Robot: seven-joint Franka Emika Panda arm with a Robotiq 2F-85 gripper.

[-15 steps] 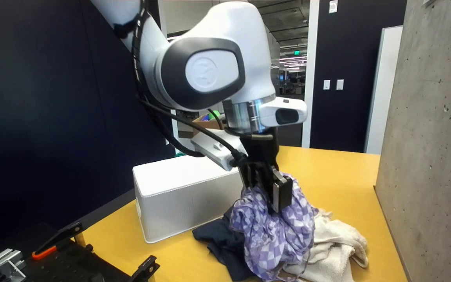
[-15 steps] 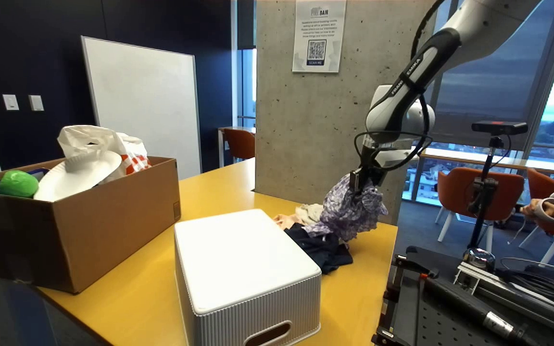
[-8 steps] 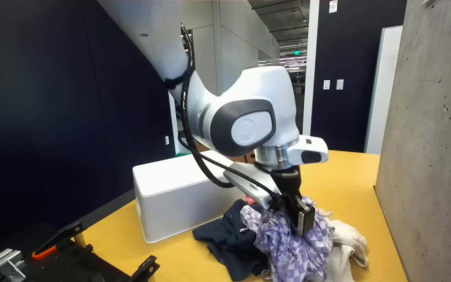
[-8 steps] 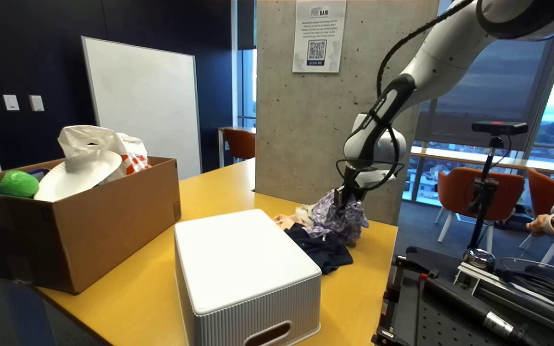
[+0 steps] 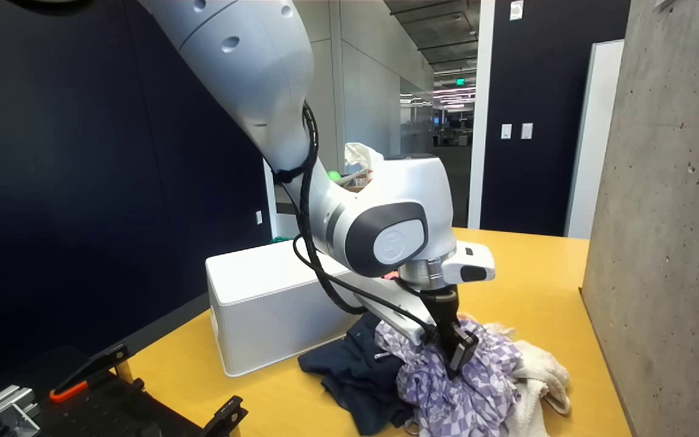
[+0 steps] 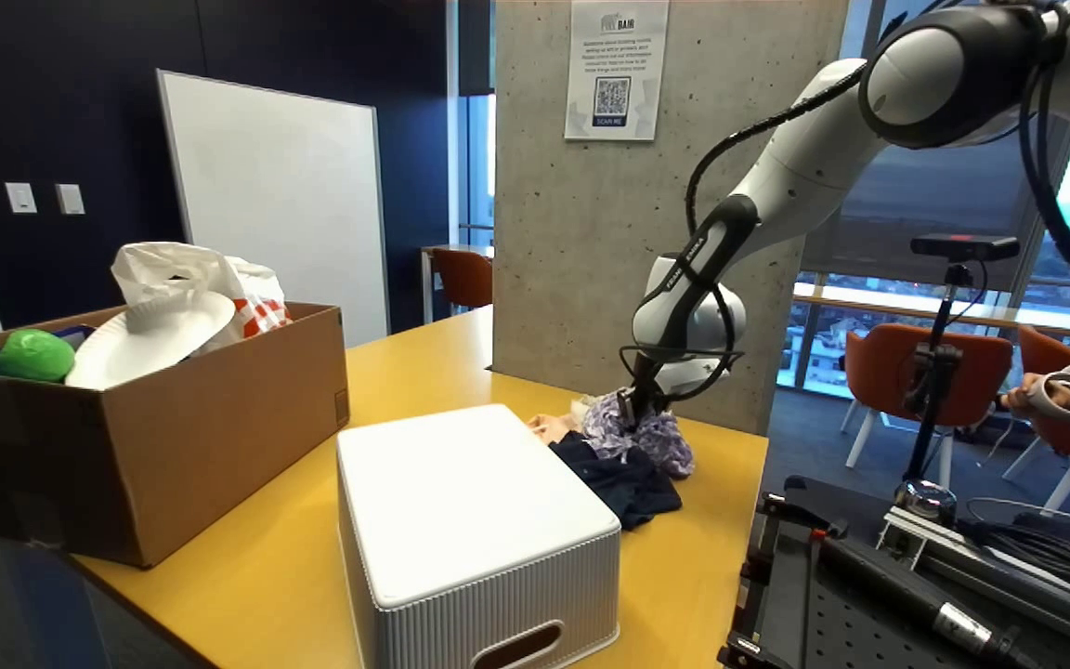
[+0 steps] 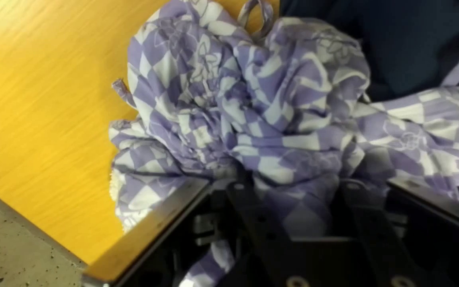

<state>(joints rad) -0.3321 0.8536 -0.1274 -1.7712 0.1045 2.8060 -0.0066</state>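
Note:
A purple-and-white checkered cloth [image 7: 253,95] lies bunched on the table, resting on a dark navy cloth [image 5: 355,370] and beside a cream towel [image 5: 537,370]. My gripper [image 7: 293,187] points down into the checkered cloth, its jaws standing apart in the wrist view. A fold of the fabric sits loosely between the fingers [image 7: 245,199], and another bit shows behind the left one. In an exterior view the gripper [image 6: 632,409] touches the top of the checkered cloth [image 6: 665,444]; the fingertips are partly sunk in its folds.
A white ribbed box [image 5: 289,321] stands upside down beside the clothes. A cardboard box [image 6: 228,418] with a green ball and bags sits farther along the yellow table [image 6: 266,557]. A concrete pillar [image 5: 665,212] rises close to the pile. A peach cloth [image 6: 551,427] lies behind.
The arm has come down, bringing the checkered cloth from hanging above the pile to resting on it. In the last half second the gripper has sunk a little lower into the spreading cloth.

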